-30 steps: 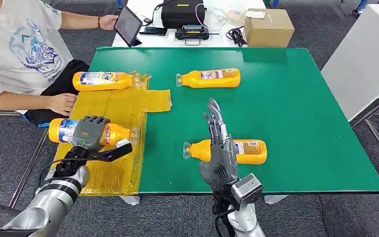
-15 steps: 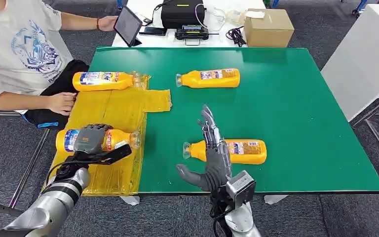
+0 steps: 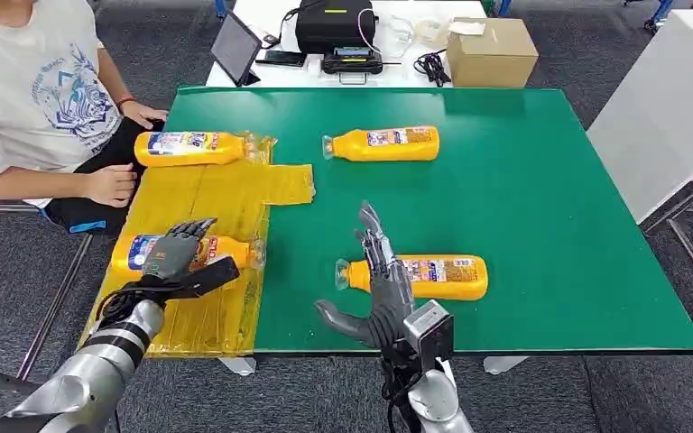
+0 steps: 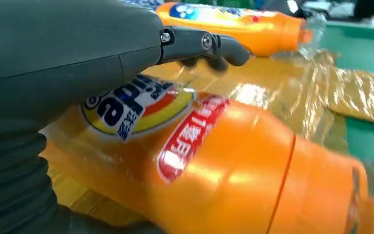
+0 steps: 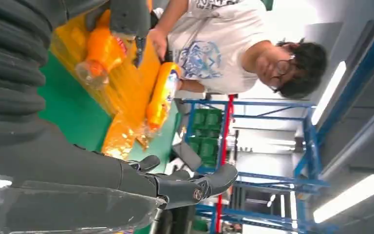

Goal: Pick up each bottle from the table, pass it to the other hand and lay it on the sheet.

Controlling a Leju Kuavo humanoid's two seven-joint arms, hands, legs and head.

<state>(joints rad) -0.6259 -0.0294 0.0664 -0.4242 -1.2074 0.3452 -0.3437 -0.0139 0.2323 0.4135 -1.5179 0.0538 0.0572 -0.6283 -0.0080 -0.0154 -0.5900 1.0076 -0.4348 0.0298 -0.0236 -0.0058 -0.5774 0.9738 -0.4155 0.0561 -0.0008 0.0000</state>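
Four orange bottles lie on their sides. One bottle (image 3: 189, 147) is at the yellow sheet's (image 3: 207, 194) far end. A second bottle (image 3: 235, 251) lies on the sheet's near part, and my left hand (image 3: 173, 257) hovers over it with fingers stretched out. In the left wrist view those fingers (image 4: 199, 43) stand straight above this bottle (image 4: 214, 161), not wrapped round it. A third bottle (image 3: 383, 142) lies on the bare green table (image 3: 523, 180) at the back. The near bottle (image 3: 442, 275) lies partly behind my right hand (image 3: 379, 284), which is raised, empty, fingers up and thumb out.
A person (image 3: 27, 99) sits at the table's left, one hand (image 3: 113, 187) by the sheet's edge. Behind the table stand a tablet (image 3: 235, 45), a black case (image 3: 334, 25) and a cardboard box (image 3: 492, 50). A white cabinet (image 3: 668, 108) is at the right.
My left hand brought its bottle nearer along the sheet, then straightened its fingers off it. My right hand sank and drifted left, thumb swinging out. The person's hand left the tablet.
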